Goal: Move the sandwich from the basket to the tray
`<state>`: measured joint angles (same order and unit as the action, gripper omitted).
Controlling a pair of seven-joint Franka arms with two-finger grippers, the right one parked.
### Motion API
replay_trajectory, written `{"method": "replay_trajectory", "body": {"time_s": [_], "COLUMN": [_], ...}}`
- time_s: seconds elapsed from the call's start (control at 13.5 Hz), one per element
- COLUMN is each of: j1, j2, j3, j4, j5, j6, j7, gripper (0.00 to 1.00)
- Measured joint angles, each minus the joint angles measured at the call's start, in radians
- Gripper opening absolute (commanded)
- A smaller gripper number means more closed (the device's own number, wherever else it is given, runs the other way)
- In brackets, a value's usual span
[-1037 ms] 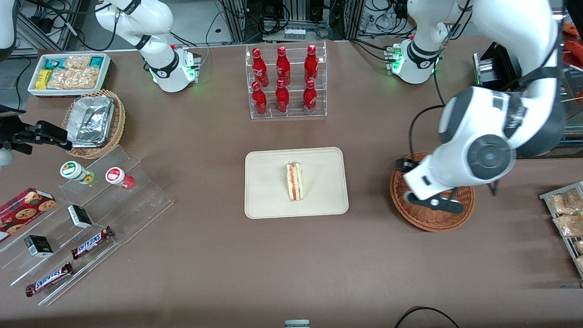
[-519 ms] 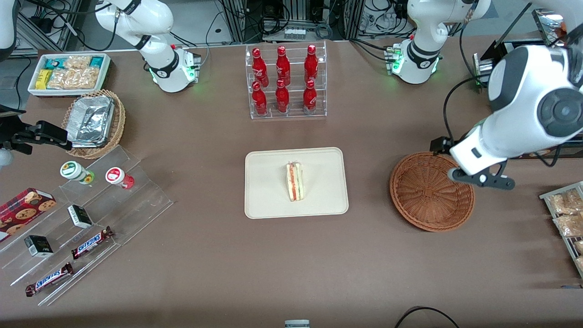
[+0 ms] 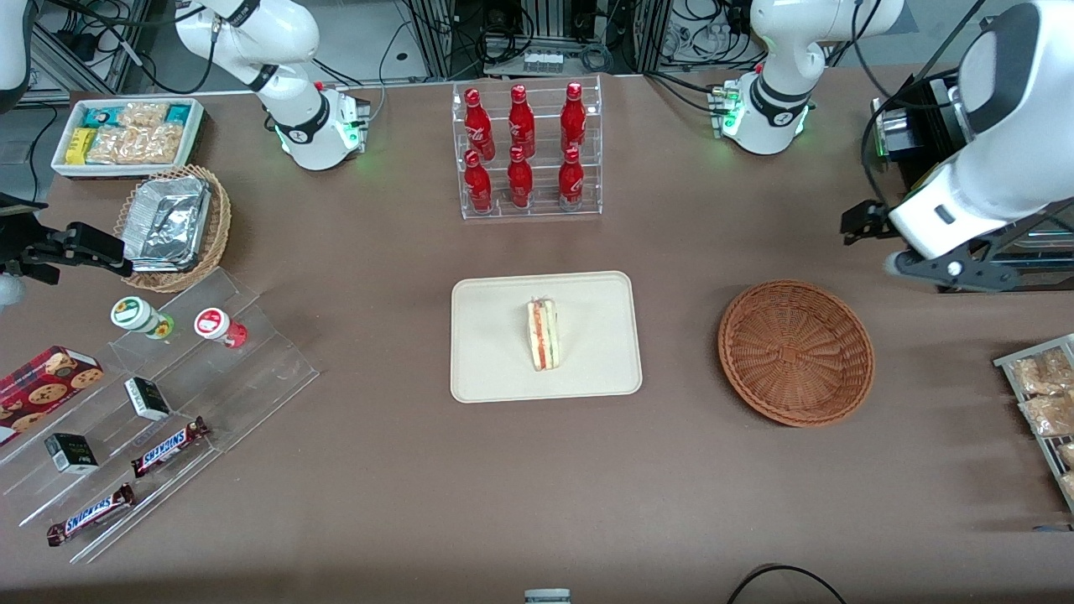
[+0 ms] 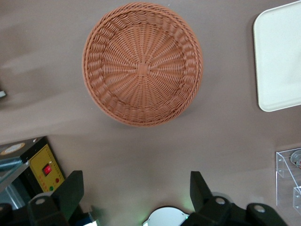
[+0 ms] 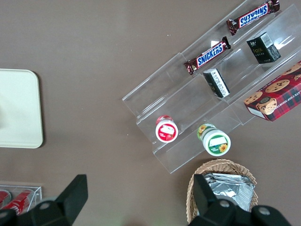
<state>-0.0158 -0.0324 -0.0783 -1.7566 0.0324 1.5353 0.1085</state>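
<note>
The sandwich (image 3: 543,335), a pale bread wedge with red and green filling, stands on the cream tray (image 3: 495,369) in the middle of the table. The reddish-brown wicker basket (image 3: 795,352) sits empty beside the tray, toward the working arm's end; it also shows in the left wrist view (image 4: 142,63), with a corner of the tray (image 4: 280,61). My left gripper (image 3: 927,267) hangs high above the table, farther from the front camera than the basket and off its rim. In the left wrist view the gripper (image 4: 136,195) is open and holds nothing.
A clear rack of red bottles (image 3: 525,151) stands farther back than the tray. Toward the parked arm's end are a tan foil-filled basket (image 3: 174,225), a white snack bin (image 3: 127,134) and an acrylic stand (image 3: 168,403). A snack rack (image 3: 1045,403) lies at the working arm's end.
My left gripper has risen off the basket and moved away from the front camera, toward the working arm's end. The basket is now fully uncovered. The sandwich and tray have not moved.
</note>
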Motion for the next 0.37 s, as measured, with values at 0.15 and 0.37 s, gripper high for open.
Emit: {"method": "replay_trajectory", "body": {"time_s": [0.15,0.37], "j1": [0.0,0.0], "j2": [-0.019,-0.028], "j3": [0.018,0.02], "j4": [0.014,0.064], "j5": [-0.001,-0.003], "j6": [-0.039,-0.122], "j7": [0.003,0.004], "gripper": [1.0,1.0]}}
